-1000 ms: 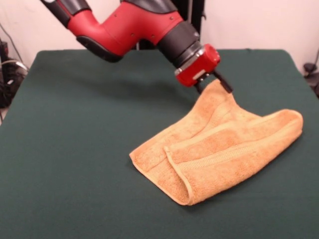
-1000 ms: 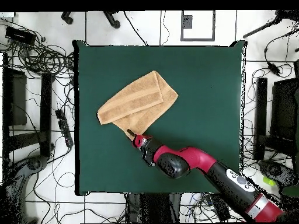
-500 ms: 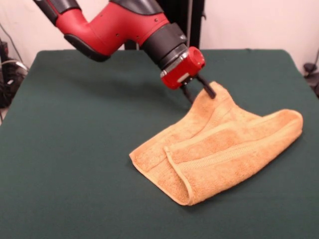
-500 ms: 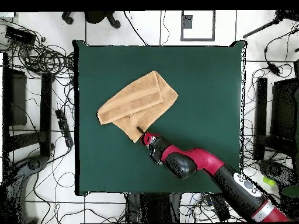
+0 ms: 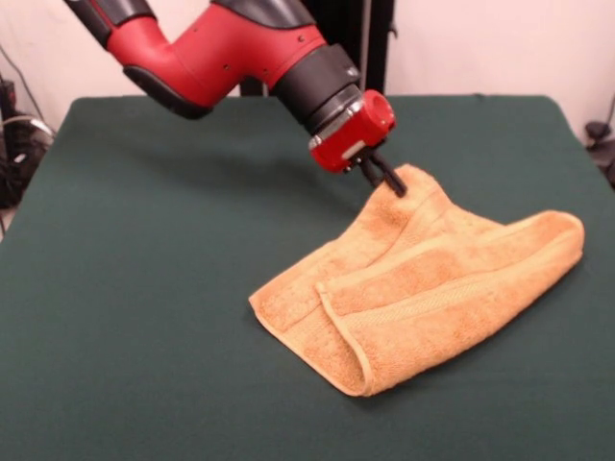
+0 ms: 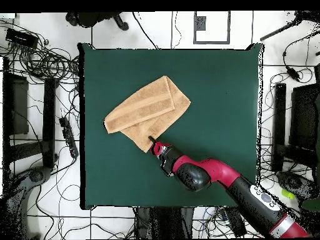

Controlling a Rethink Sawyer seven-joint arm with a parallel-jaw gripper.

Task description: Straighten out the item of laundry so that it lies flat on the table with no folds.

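Front view: we find the towel [image 5: 423,288] lying on the table [image 5: 144,288], on the half toward the picture's right edge and nearer the camera-side edge than the far one. It is not flat. One layer is doubled over another, with a rolled fold running along the near side and a second ridge across the middle.

The gripper [image 5: 384,178] sits at the towel's far corner, where the cloth rises to a small peak. The jaws appear drawn together on that corner, with the two dark tips close to one another and the cloth pinched between them; we judge the hold to be on the hem only, not deep into the fabric.

In the overhead view the towel [image 6: 147,111] lies in the table's [image 6: 212,81] left half, clear of every edge, and the gripper [image 6: 152,142] meets the corner that points toward the bottom edge.

On handling, we judge the item light, soft and limp, with a looped pile that should grip well and not slip. It will drape and drag, not hold shape, so a corner hold is the proper one: drawing it outward should peel the upper layer off the lower. The felt-like top may hold the lower layer in place.
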